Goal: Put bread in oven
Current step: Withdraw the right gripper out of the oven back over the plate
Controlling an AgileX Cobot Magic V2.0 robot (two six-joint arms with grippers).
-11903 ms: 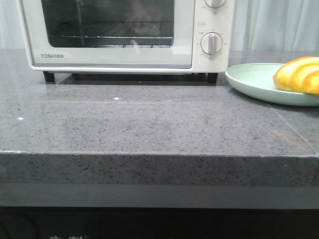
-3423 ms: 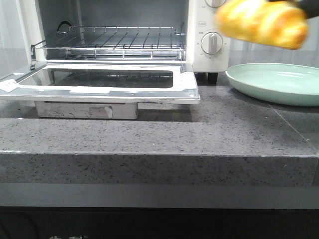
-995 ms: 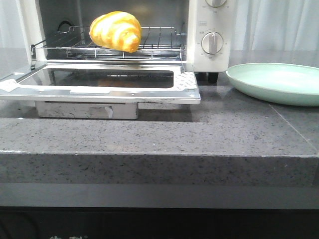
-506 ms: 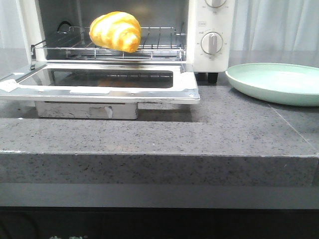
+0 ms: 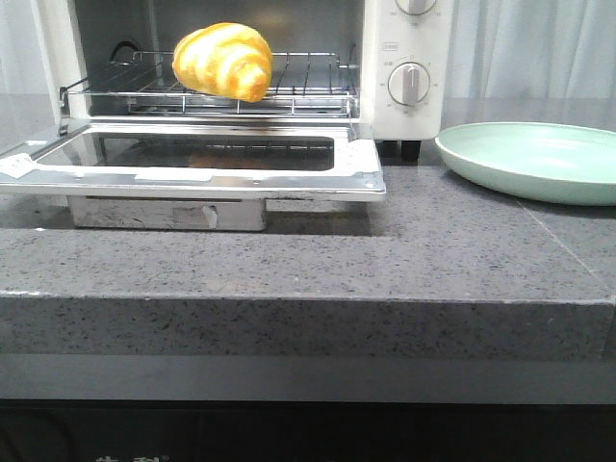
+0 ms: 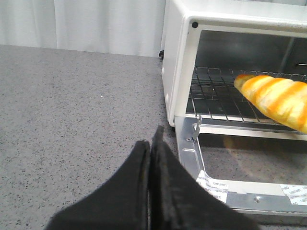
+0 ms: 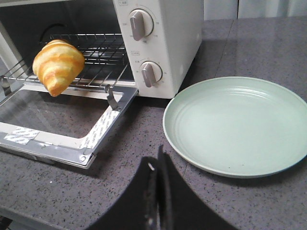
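The golden-yellow bread lies on the wire rack inside the white oven, whose glass door hangs open and flat. The bread also shows in the left wrist view and the right wrist view. My left gripper is shut and empty, over the counter just left of the open door. My right gripper is shut and empty, over the counter between the door's corner and the plate. Neither gripper shows in the front view.
A pale green empty plate sits right of the oven, also in the right wrist view. The grey speckled counter ends in a front edge. The oven's dials face forward. A white curtain hangs behind.
The door was opened and the bread went from the plate onto the rack over the earlier frames. In the last second nothing has visibly moved.
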